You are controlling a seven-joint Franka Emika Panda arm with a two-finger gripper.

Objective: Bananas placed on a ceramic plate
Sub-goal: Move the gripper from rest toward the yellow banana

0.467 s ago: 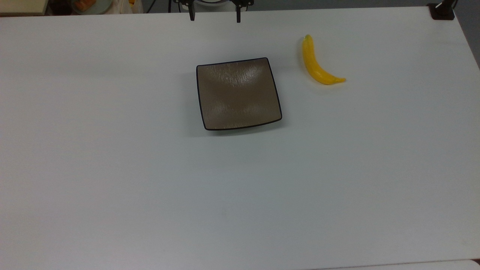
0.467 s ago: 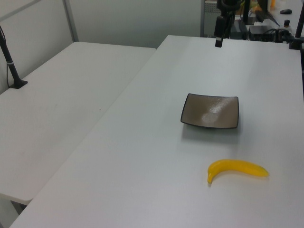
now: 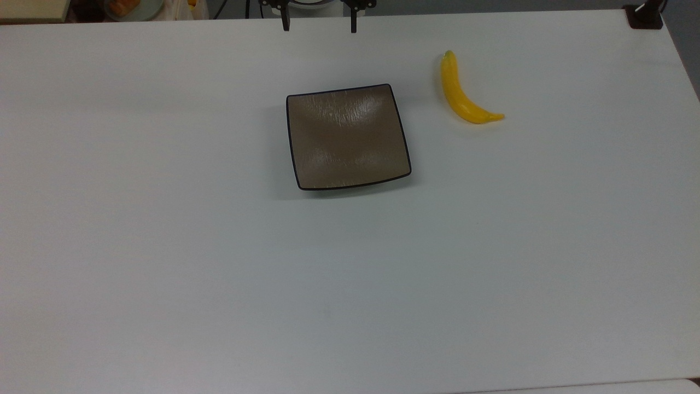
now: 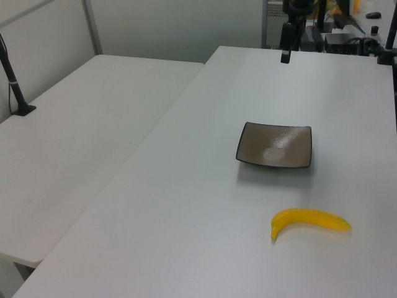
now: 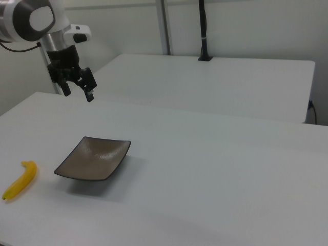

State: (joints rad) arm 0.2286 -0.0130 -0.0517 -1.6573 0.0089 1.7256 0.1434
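The banana (image 3: 462, 93), glossy and probably slippery, is best taken across its thick middle. The gripper (image 3: 319, 24) is spread wide, empty, beyond the plate (image 3: 295, 142).

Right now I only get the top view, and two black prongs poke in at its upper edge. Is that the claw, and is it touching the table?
Observer: Yes, that's the claw. In the right view it hangs open and empty in the air above the table.
Operator: Is the plate flat?
Observer: No. In the right view the ceramic plate dips in the middle and its corners curl upward.
Operator: Anything beside my table?
Observer: In the left view a second white table stands alongside it.
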